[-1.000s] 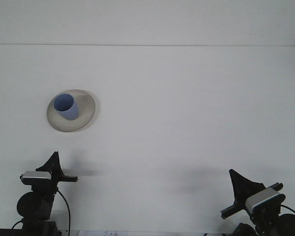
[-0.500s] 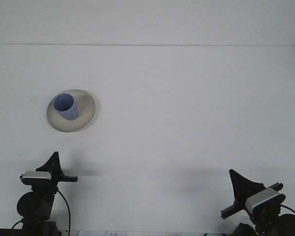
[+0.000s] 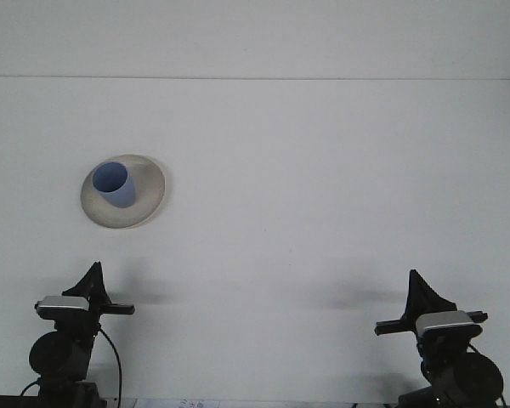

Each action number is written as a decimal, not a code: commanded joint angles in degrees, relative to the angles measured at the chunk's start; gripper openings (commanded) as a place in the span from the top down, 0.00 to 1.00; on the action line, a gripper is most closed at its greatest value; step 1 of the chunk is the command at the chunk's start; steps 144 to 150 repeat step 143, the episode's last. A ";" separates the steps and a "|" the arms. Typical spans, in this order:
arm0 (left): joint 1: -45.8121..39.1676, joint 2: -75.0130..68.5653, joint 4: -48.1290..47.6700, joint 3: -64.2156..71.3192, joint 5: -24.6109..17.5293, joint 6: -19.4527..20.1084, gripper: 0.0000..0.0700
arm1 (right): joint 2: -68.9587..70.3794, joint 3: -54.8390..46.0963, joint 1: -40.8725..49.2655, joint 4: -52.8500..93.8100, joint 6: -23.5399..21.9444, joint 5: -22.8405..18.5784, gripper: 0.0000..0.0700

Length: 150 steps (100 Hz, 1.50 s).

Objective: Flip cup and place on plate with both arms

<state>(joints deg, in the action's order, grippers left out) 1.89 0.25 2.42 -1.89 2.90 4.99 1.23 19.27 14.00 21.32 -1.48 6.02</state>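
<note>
We are seeing the blue cup [image 3: 114, 184] standing mouth-up on the pale plate [image 3: 150, 183], far left on the white table [image 3: 323, 187]; the task is looking all but finished, with only parking left; the left gripper [image 3: 92, 278] and right gripper [image 3: 420, 287] are sitting low and well apart from the plate; whether their fingers are spread we cannot tell, each showing only a dark wedge.
</note>
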 commanded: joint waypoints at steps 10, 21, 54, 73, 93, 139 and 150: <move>-0.02 -0.09 0.57 1.09 0.15 -0.09 0.98 | -1.16 -9.70 -10.84 -8.61 -0.35 -9.57 0.99; -0.02 -0.07 0.57 1.09 0.17 -0.09 0.98 | -1.16 -14.23 -12.90 -13.46 -0.66 -9.11 0.99; -0.02 -0.07 0.63 1.07 0.15 -0.09 0.98 | -1.16 -18.53 -14.08 -16.04 -1.16 -9.20 0.99; -0.02 -0.07 0.66 1.07 0.17 -0.09 0.98 | -1.16 -18.53 -14.08 -16.50 -1.68 -9.03 0.99; -0.02 -0.07 0.66 1.07 0.15 -0.09 0.98 | -1.16 -18.53 -14.08 -18.23 -1.68 -9.05 0.99; -0.02 -0.07 0.63 1.07 0.15 -0.09 0.98 | -1.16 -18.53 -14.08 -18.73 -1.68 -9.05 0.99; -0.02 -0.07 0.63 1.07 0.17 -0.09 0.98 | -1.16 -18.53 -14.08 -18.73 -1.68 -9.05 0.99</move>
